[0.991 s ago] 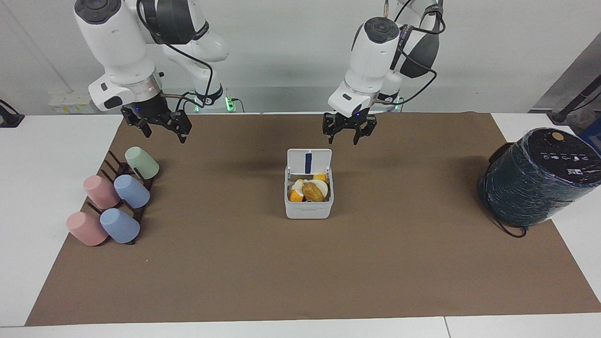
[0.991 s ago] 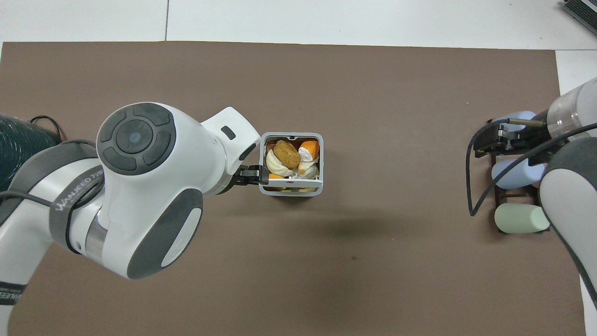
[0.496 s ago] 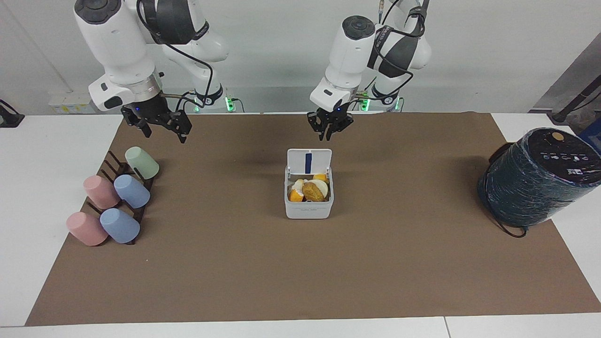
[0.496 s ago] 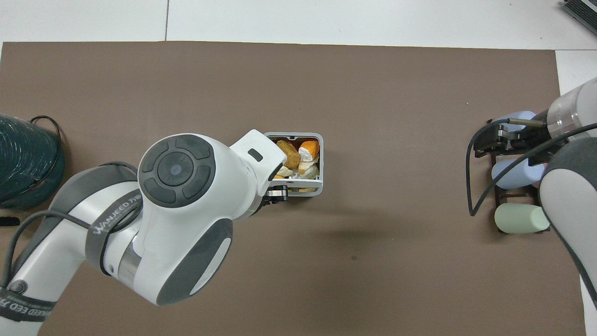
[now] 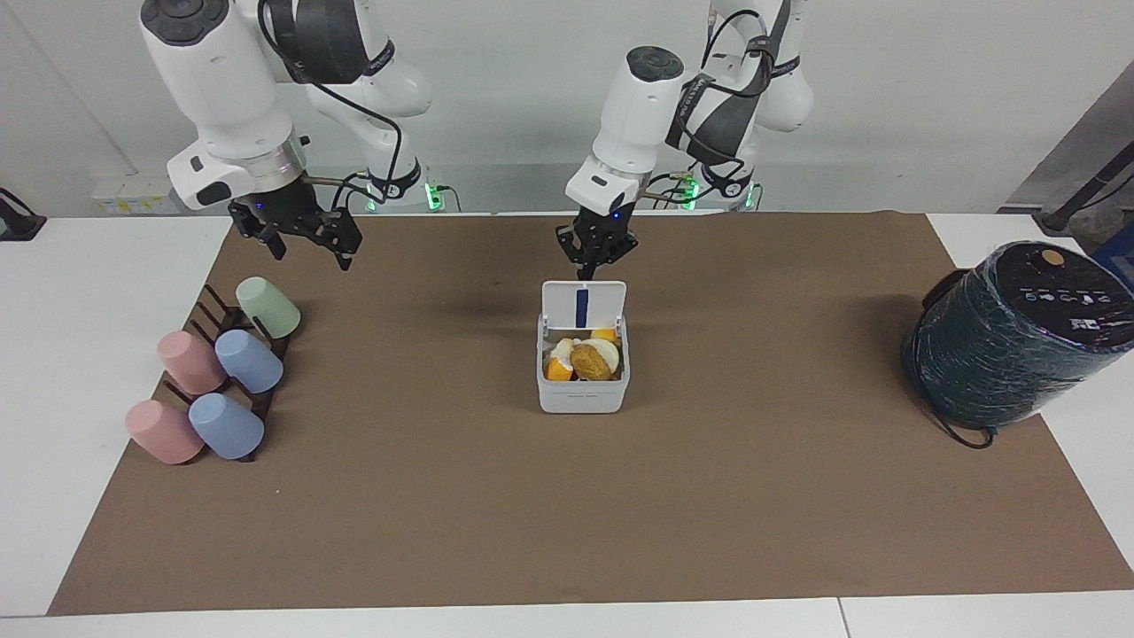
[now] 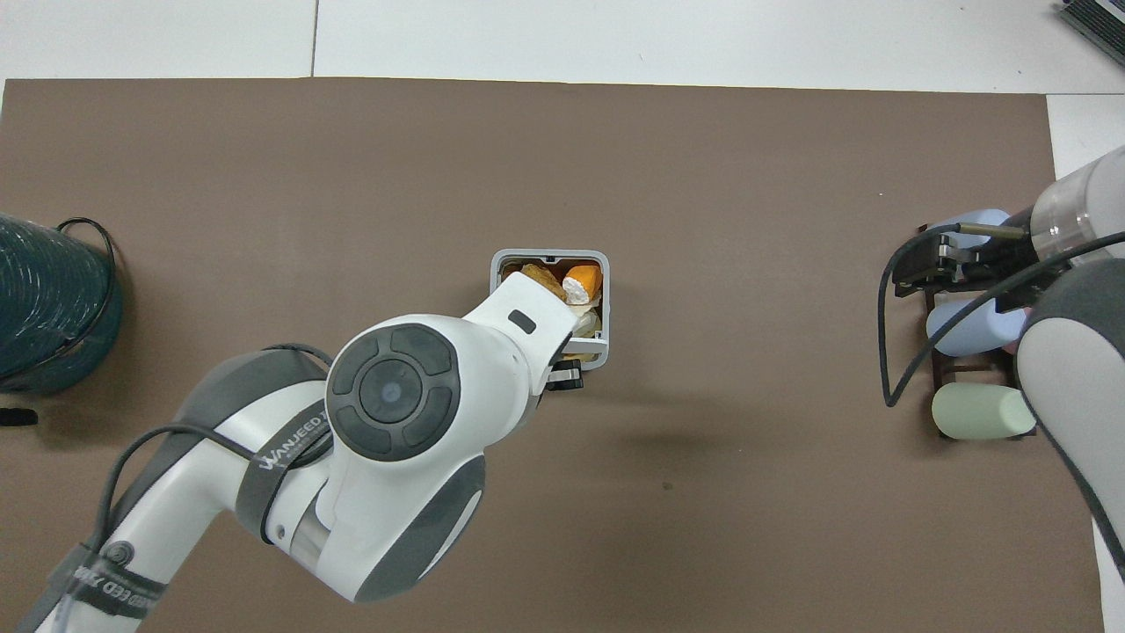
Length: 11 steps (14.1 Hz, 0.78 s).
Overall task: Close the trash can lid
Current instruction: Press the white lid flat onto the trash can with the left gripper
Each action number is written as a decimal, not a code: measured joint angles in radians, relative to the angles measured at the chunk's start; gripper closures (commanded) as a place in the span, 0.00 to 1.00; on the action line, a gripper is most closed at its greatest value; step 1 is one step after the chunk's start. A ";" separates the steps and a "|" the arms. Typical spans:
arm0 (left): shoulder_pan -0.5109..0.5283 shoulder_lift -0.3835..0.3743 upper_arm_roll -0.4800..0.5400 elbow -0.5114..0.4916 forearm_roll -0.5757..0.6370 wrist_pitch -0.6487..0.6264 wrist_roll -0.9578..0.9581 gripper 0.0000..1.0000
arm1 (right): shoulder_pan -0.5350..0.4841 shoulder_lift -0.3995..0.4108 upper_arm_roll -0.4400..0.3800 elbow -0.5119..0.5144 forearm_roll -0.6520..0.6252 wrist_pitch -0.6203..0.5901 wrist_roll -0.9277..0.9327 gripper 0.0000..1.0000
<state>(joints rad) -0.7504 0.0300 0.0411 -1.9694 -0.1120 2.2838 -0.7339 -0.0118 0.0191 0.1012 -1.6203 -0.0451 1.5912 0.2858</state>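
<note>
Facing view: the trash can (image 5: 583,396) sits mid-bench on the brown mat, open, with food scraps showing inside. Its lid (image 5: 583,306) stands upright on the hinge at the can's edge nearer the robots. The underside, with its blue strip, faces away from the robots across the open mouth. The hinge line, the lid's long axis, runs across the bench from one arm's end to the other.

The left end effector (image 5: 595,249) hangs just above the lid's top edge, apart from it (whether it is released or clenched I cannot tell). It is much the closer of the two. The lid lies directly below it, so closing looks to call for a push on that top edge away from the robots and down.

The right end effector (image 5: 306,232) waits, released, over the mat by the rack of cups (image 5: 221,372) toward the right arm's end. A dark wrapped cylinder (image 5: 1019,332) stands toward the left arm's end.

Overhead view: the left arm covers most of the part of the can nearer the robots, lid included. The rim (image 6: 549,256) farther from the robots, the lid's end toward the right arm and some of the scraps show.
</note>
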 measured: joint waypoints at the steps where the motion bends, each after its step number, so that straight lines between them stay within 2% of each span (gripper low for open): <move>1: 0.001 0.011 0.003 -0.001 -0.001 0.033 -0.001 0.92 | 0.000 0.000 0.000 0.000 0.000 0.000 0.000 0.00; 5: 0.035 0.062 0.008 -0.001 -0.004 0.167 -0.001 0.93 | 0.000 0.000 0.000 0.000 0.000 0.000 0.000 0.00; 11: 0.065 0.131 0.009 0.000 -0.006 0.285 -0.001 0.93 | 0.000 0.000 0.000 0.000 0.000 0.000 0.000 0.00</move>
<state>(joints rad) -0.6850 0.1612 0.0500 -1.9698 -0.1182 2.5690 -0.7346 -0.0118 0.0191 0.1012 -1.6204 -0.0451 1.5912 0.2857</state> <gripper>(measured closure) 0.934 0.000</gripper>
